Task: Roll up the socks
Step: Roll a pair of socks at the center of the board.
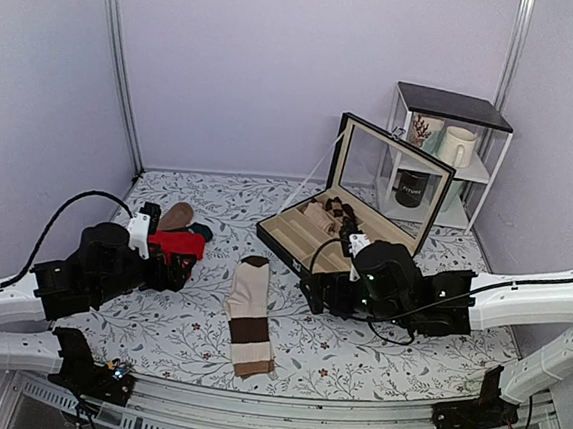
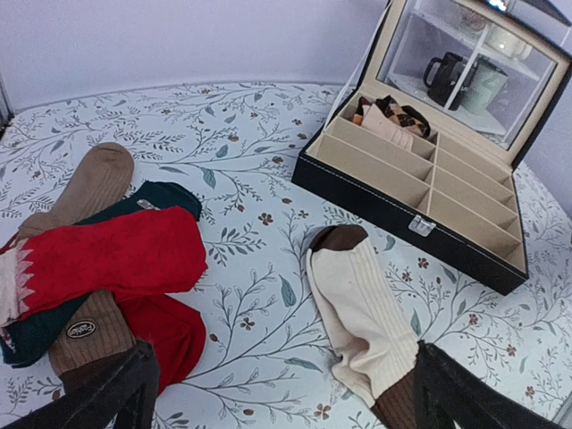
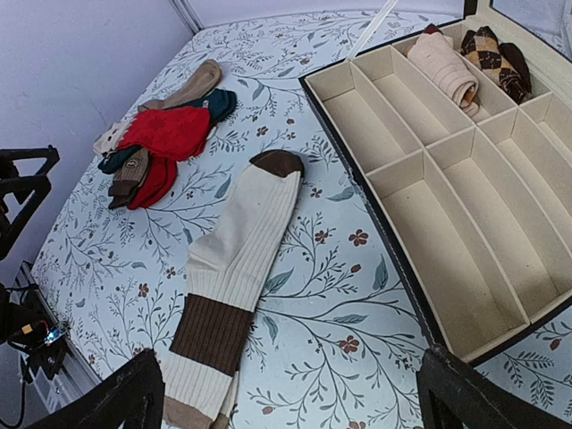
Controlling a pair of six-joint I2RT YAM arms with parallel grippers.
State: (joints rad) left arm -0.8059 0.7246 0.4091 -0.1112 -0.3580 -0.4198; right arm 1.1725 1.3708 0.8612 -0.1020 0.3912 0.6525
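The socks (image 3: 234,268) are lying flat on the table (image 1: 395,350), one seemingly stacked on the other, in the open patch between the red pile (image 1: 175,245) and the box (image 1: 309,239), touching neither. This is probably so that either arm can reach an end without snagging anything. The left gripper (image 2: 284,353) is hovering by the red pile and the right gripper (image 3: 290,359) beside the box. Both are standing wide open and gripping nothing, likely poised to come in from each side. The socks' long axis is running near to far: the dark toe is pointing toward the back wall, leaning slightly left, and the brown-banded cuff is facing the near edge.
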